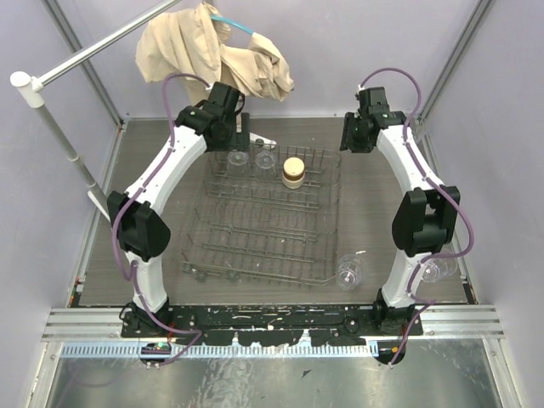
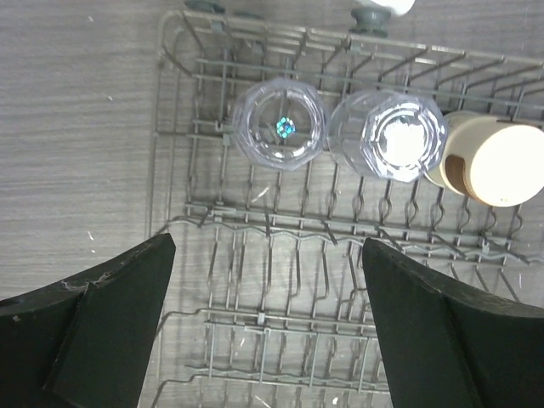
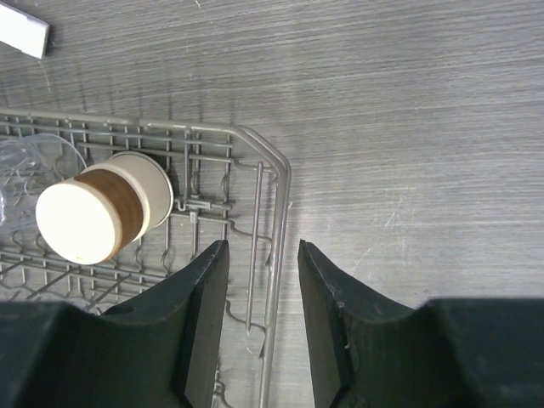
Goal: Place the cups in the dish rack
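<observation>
Three cups already stand along the dish rack's (image 1: 255, 246) 12 o'clock edge: two clear tumblers (image 2: 280, 123) and the tan cup (image 1: 293, 172). Two more wait on the table (image 1: 382, 170) around 4 o'clock (the nearer cup (image 1: 348, 272) just beside the rack, the farther cup (image 1: 438, 270) well apart). Your left gripper (image 2: 268, 251) gapes wide, empty; your right gripper (image 3: 262, 251) is narrowly parted, also empty

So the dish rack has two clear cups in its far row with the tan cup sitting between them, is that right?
Not quite. The tan cup stands at the end of that row, beside the two clear cups, not between them. The left wrist view shows it.
</observation>
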Controlling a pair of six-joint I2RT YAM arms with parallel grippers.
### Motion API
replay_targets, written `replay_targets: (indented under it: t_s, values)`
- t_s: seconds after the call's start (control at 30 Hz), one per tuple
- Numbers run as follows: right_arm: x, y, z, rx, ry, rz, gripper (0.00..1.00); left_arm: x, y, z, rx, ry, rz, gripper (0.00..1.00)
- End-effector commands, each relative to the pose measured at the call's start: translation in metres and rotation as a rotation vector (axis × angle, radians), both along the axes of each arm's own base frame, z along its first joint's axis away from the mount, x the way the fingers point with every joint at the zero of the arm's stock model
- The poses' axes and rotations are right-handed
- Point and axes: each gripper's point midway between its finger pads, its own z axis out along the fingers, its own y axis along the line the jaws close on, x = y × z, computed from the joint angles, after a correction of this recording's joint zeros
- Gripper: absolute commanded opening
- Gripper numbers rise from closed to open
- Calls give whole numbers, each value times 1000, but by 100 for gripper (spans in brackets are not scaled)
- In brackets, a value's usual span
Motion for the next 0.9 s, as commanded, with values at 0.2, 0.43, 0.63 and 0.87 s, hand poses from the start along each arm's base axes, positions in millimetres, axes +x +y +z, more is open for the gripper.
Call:
replay_targets:
  t_s: [0.2, 0.43, 0.63, 0.87]
  values:
    - [-92, -19, 44, -11, -23, -53, 49, -49, -28, 27, -208, -27, -101, 96]
    - [-167, -25, 30, 11, 51, -85, 49, -68, -40, 30, -284, -10, -157, 94]
    - [-231, -33, 0, 5, 160, -118, 47, -83, -51, 27, -260, 14, -211, 94]
    - [-289, -39, -19, -1, 247, -136, 46, -86, -66, 50, -325, -10, -248, 94]
